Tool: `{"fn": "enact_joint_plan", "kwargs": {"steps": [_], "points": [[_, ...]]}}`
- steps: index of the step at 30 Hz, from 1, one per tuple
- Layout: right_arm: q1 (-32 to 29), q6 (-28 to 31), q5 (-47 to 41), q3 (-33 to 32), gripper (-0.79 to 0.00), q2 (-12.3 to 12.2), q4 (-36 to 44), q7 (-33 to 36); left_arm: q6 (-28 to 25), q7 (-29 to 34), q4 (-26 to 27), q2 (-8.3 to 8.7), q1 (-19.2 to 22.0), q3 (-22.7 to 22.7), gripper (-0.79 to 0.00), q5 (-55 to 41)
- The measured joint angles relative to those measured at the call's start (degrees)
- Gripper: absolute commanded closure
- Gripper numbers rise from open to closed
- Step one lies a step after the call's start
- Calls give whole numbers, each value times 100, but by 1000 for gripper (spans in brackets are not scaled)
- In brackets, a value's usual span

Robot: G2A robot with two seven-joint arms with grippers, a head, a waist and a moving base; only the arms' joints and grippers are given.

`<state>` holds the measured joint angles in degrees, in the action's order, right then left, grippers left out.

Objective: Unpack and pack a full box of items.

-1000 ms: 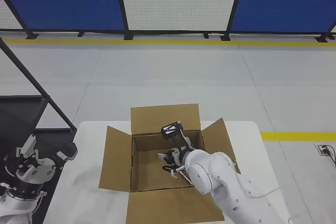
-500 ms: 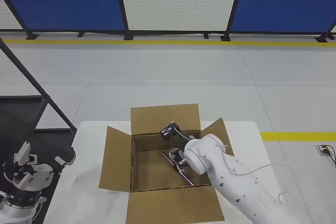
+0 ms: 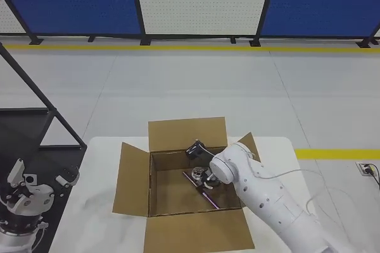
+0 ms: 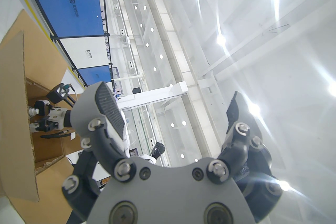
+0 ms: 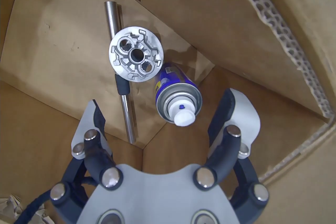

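Brown cardboard is what you have around the right claw (image 5: 162,104): it hangs inside the open box (image 3: 132,180), which sits on the white table (image 3: 95,209) with all four flaps folded outward. The claw is spread wide and grips nothing. Its two fingers (image 5: 232,109) stand on either side of a blue spray can (image 5: 174,89) and are clear of it.

The can is in a corner of the box, with its white cap pointing up at the wrist camera. You cannot tell from these views whether it stands straight or leans on the wall.

Just beside the can lies a round metal disc (image 5: 136,54) with a centre hole and cut-outs around it. Its rim meets the can's shoulder as you see it from the wrist. Under the disc runs a shiny steel rod (image 5: 128,117) with a black band near its middle. The rod lies flat on the box floor and sticks out past the disc at both ends. A scrap of crumpled paper (image 5: 10,205) shows behind the claw.

Your left claw (image 4: 170,99) is well away from the box, off the left side of the table. It points up toward the ceiling lights, spread wide, with nothing between its fingers.
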<state>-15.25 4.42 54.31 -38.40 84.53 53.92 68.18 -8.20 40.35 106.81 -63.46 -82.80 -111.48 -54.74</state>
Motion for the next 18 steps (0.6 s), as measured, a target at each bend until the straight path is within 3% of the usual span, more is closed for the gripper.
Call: {"fn": "enact_joint_plan", "kwargs": {"steps": [9,10,11,13,18], "points": [[170,148,-258,39,-776,181,-641,-185,-20,-32,-13,-4,22,38,-785,55],[176,160,-267,43,-671,194,-670,-196,-20,-32,-13,-4,22,38,-785,55],[182,176,-277,44,-514,208,-701,-212,-20,-32,-13,-3,22,38,-785,54],[189,194,-284,38,-379,223,-739,-230,-20,-32,-13,-3,22,38,-785,54],[172,156,-193,18,-379,237,-689,-236,-19,-32,-13,-3,22,38,-785,54]]}}
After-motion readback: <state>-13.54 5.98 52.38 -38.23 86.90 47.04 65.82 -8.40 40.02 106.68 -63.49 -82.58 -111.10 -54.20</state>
